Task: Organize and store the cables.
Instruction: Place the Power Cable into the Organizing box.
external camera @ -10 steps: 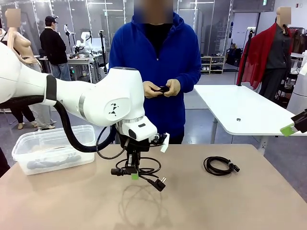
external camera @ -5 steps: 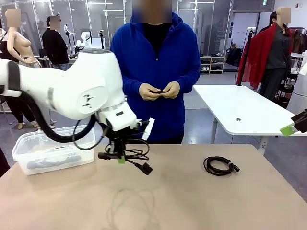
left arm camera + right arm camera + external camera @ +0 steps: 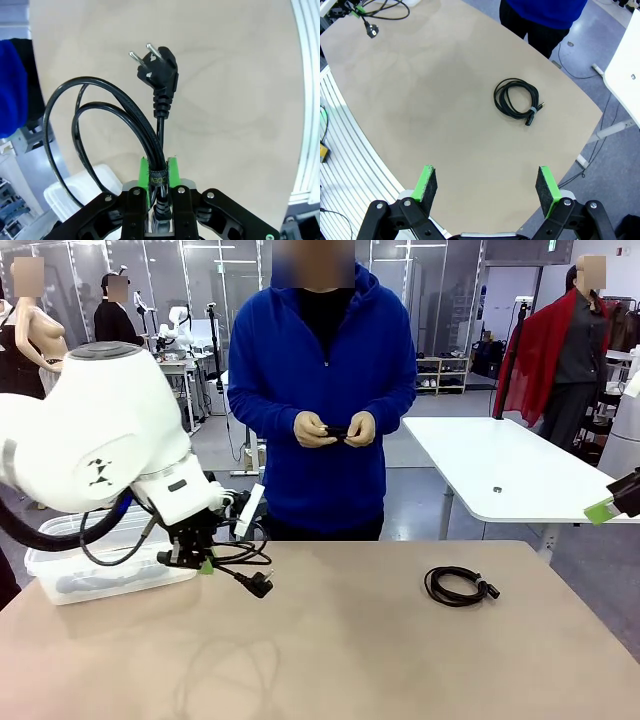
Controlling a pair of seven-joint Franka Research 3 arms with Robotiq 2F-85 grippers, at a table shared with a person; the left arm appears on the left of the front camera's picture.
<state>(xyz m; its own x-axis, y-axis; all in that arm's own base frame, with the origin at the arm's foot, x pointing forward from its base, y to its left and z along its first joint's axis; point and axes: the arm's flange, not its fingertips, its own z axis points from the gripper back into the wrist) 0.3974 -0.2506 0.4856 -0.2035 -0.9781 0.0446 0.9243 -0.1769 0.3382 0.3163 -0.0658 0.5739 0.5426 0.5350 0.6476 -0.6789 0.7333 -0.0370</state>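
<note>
My left gripper [image 3: 205, 564] is shut on a coiled black cable [image 3: 245, 558], holding it in the air just right of the clear plastic box [image 3: 45, 540]. Its plug [image 3: 259, 585] dangles below the loop. In the left wrist view the green pads [image 3: 144, 172] pinch the banded part of that cable [image 3: 100, 112], and the two-pin plug [image 3: 160, 75] points away over the table. A second coiled cable [image 3: 458, 586] lies on the table at the right, also seen from the right wrist [image 3: 516, 99]. My right gripper [image 3: 487, 184] hangs open high above the table, with nothing between its fingers.
The box holds a dark item at its bottom. A person in a blue hoodie stands at the far edge, both hands [image 3: 335, 429] on a small black object. A white side table [image 3: 500, 465] stands beyond the right corner.
My left arm has swung left and slightly up, carrying the cable from the table's middle towards the box. The right arm and the cable on the table have not moved.
</note>
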